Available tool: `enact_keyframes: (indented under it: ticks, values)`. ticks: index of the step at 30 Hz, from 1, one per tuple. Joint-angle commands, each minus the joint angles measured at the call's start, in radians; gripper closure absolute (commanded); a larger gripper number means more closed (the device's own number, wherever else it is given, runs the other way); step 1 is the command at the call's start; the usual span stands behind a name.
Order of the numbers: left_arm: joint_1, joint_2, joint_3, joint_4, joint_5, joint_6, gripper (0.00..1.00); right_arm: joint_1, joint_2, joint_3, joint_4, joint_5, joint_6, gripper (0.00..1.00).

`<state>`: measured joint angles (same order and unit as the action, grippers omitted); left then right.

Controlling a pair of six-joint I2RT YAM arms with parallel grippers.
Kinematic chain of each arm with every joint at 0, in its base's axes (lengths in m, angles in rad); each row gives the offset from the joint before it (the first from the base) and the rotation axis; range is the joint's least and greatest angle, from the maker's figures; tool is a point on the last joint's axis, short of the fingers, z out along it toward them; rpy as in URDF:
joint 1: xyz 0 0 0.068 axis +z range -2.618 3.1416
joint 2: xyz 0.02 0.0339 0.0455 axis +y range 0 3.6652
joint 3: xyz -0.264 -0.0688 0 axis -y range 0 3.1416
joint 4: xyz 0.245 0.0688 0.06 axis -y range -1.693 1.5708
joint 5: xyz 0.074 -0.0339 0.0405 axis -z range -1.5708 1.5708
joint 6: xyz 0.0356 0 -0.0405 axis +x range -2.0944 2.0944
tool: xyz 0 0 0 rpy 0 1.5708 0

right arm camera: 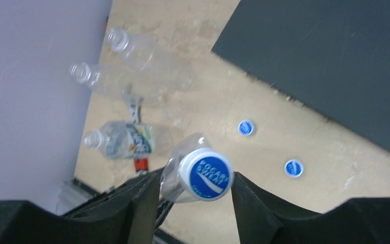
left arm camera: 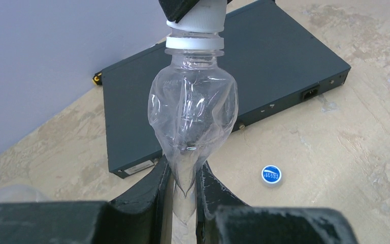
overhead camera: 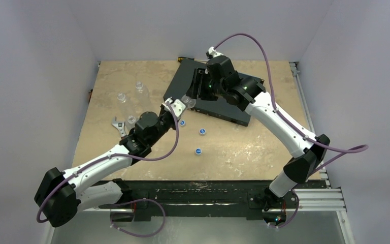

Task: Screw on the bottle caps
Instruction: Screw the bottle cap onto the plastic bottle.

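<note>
Bottle (left arm camera: 193, 107) is up off the worktop (overhead camera: 244, 147), held between the two arms at the left edge of the black box (left arm camera: 264, 66); left end effector (left arm camera: 184, 170) is clamped tight on its lower half, so hard that the clear plastic is squashed flat between the fingers and bulges out above them. Cap (right arm camera: 205, 174) sits on the neck, blue on top with white lettering; it looks a bit crooked from the left wrist view, and I can't tell how far it's threaded on. Right end effector (right arm camera: 195, 177) straddles that cap with its jaws apart; the right finger is about touching the rim, while the left finger has a gap where only the bottle's shoulder shows through. Three loose caps (overhead camera: 202, 131) lie on the worktop just in front of the box, spaced apart, blue side up. Three spare bottles (right arm camera: 147, 53) stand uncapped over by the left edge, one with a blue-white label; wrench (overhead camera: 117, 124) lies in among them, touching or just overlapping one, hard to say which.
</note>
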<state>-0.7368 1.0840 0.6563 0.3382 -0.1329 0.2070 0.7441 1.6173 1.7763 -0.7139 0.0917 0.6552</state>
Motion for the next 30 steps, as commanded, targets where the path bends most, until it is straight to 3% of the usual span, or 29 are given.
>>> enact_keyframes:
  ticks: [1,5,10,15,21,30]
  values:
    - [-0.023,-0.051,0.042,0.133,0.052,0.012,1.00,0.058,-0.023,0.077,-0.140,-0.099,0.051,0.33]
    - [-0.014,-0.083,0.023,0.023,0.100,-0.020,1.00,0.042,-0.112,0.120,-0.144,-0.039,0.008,0.05]
    - [0.102,-0.119,0.020,-0.062,0.385,-0.097,1.00,0.038,-0.208,0.089,-0.159,-0.006,-0.144,0.02]
    - [0.199,-0.141,0.023,-0.104,0.668,-0.154,1.00,0.038,-0.314,-0.035,-0.136,-0.088,-0.350,0.04]
    - [0.237,-0.113,0.020,-0.050,0.902,-0.278,1.00,0.041,-0.390,-0.129,-0.103,-0.206,-0.522,0.26]
    - [0.244,-0.092,0.017,0.008,1.042,-0.366,1.00,0.046,-0.385,-0.161,-0.101,-0.332,-0.611,0.34]
